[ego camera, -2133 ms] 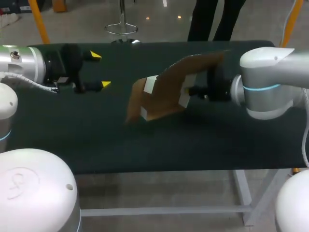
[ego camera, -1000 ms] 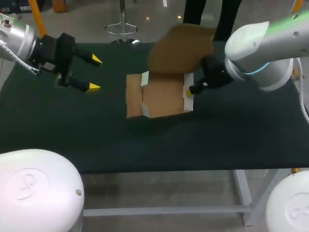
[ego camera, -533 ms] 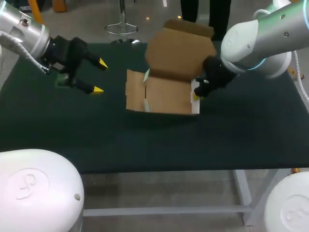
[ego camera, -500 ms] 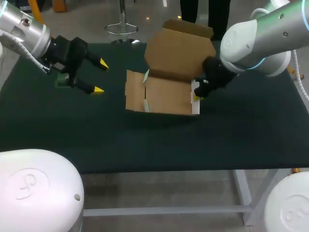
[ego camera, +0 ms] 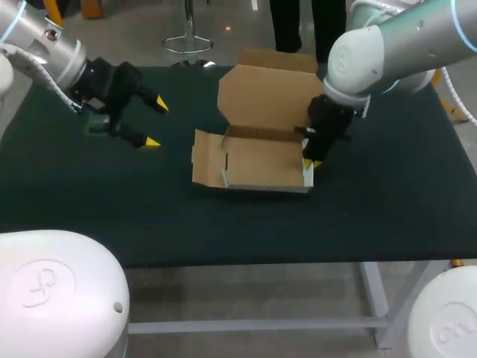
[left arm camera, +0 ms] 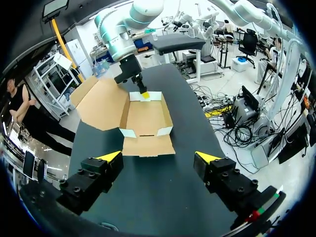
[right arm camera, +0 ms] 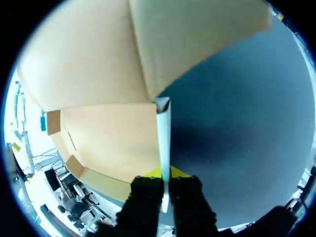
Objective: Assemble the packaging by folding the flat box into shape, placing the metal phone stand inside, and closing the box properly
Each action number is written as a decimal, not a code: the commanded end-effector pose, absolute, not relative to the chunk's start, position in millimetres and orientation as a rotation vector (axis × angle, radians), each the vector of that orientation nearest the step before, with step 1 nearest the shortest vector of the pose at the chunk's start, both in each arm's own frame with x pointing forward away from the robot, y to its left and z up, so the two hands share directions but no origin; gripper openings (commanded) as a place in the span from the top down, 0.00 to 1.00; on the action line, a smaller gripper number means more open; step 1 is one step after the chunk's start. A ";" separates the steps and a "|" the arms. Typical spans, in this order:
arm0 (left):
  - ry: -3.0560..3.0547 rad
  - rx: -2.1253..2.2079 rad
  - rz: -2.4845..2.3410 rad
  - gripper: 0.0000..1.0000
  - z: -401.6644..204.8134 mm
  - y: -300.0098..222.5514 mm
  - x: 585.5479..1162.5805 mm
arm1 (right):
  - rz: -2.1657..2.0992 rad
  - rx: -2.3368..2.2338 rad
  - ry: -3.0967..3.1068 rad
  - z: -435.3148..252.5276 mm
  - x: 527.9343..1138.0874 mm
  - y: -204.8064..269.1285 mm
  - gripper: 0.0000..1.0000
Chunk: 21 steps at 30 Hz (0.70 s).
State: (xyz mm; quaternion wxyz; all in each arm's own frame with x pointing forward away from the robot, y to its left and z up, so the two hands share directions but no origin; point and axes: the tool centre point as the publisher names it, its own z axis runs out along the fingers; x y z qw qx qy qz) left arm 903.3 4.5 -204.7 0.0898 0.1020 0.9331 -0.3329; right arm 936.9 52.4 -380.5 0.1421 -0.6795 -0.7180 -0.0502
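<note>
The brown cardboard box (ego camera: 257,162) rests on the table as an open tray. Its lid (ego camera: 270,97) stands up at the far side, and its left end flap (ego camera: 206,156) is spread outward. My right gripper (ego camera: 311,159) points down at the box's right end and is shut on that white-edged side wall (right arm camera: 163,129), which runs between its yellow tips (right arm camera: 165,174). My left gripper (ego camera: 156,124) hangs open left of the box, apart from it. In the left wrist view the box (left arm camera: 145,118) lies ahead of the open fingers (left arm camera: 158,157). No phone stand is in view.
The dark green table (ego camera: 373,201) has bare cloth in front of and to the right of the box. My right arm's elbow (ego camera: 373,52) reaches in over the far right corner.
My right gripper has swung the box from a tilted hold down onto the table, with its lid now upright at the back. The left gripper stayed open and shifted only slightly.
</note>
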 end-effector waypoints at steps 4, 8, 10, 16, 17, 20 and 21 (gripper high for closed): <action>2.783 0.304 -0.981 0.00 -202.5 4.3 903.3 | -0.105 -1.985 -2.100 -377.5 934.8 55.6 1.00; 2.783 0.304 -0.981 0.00 -202.5 4.3 903.3 | -0.105 -1.985 -2.100 -377.5 934.8 55.6 1.00; 2.783 0.304 -0.981 0.00 -202.5 4.3 903.3 | -0.105 -1.985 -2.100 -377.5 934.8 55.6 1.00; 2.765 0.327 -0.979 0.00 -211.2 7.3 903.3 | 0.072 -1.994 -2.081 -376.1 931.4 70.2 1.00; 2.766 0.326 -0.977 0.00 -213.1 7.5 903.1 | 0.087 -2.004 -2.078 -376.3 930.1 70.8 1.00; 2.772 0.321 -0.963 0.00 -217.7 8.9 904.1 | 0.122 -2.016 -2.059 -376.6 925.6 71.7 1.00; 2.775 0.320 -0.957 0.00 -219.2 9.7 904.4 | 0.136 -2.009 -2.049 -376.3 923.3 71.9 1.00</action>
